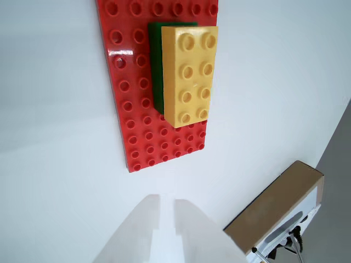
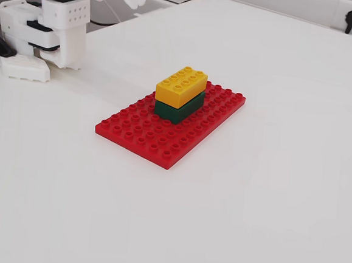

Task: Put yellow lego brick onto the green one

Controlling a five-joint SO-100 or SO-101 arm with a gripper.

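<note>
White table [image 2: 268, 193] bearing a red baseplate [image 2: 163, 139]; on it the green brick [image 2: 176, 111], capped squarely by the yellow brick [image 2: 181, 85]. A cardboard box [image 1: 274, 211] lies near in the wrist view. Gripper [image 1: 164, 230]: blurred pale fingers, apparently closed and empty, well clear; nothing obstructs.

Lab-like white table [image 2: 268, 193], robot base [image 2: 46, 33]
</note>
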